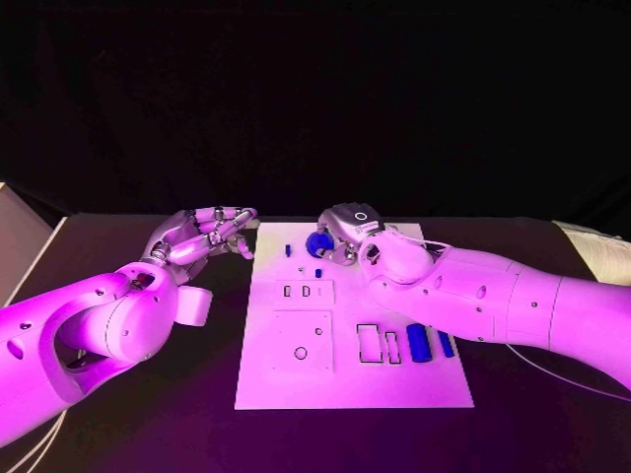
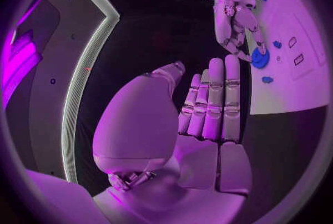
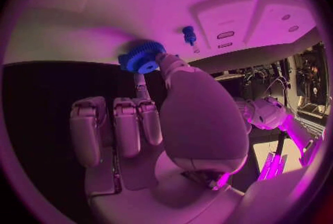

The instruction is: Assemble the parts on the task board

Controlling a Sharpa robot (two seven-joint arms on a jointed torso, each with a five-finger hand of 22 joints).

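The right hand (image 1: 356, 229) pinched the round blue toothed gear (image 3: 141, 57) at twelve o'clock on the white plastic task board (image 1: 347, 384). It was probably being seated; pressing straight down seemed next. The left hand (image 1: 202, 236) hovered empty, fingers loosely curled, at the board's ten o'clock.

Your left arm comes in low from the left, and the left hand (image 1: 202, 235) hangs just off the board's left edge, fingers (image 2: 211, 99) straight and pressed side by side, thumb alongside, nothing held. Your right arm crosses in from the right, forearm angled toward the board's far end. The right hand (image 1: 356, 230) sits over that far end, thumb and one finger pinching the blue gear (image 3: 141, 57), with the other fingers (image 3: 114, 127) curled in toward the palm. The two hands are near each other but apart.
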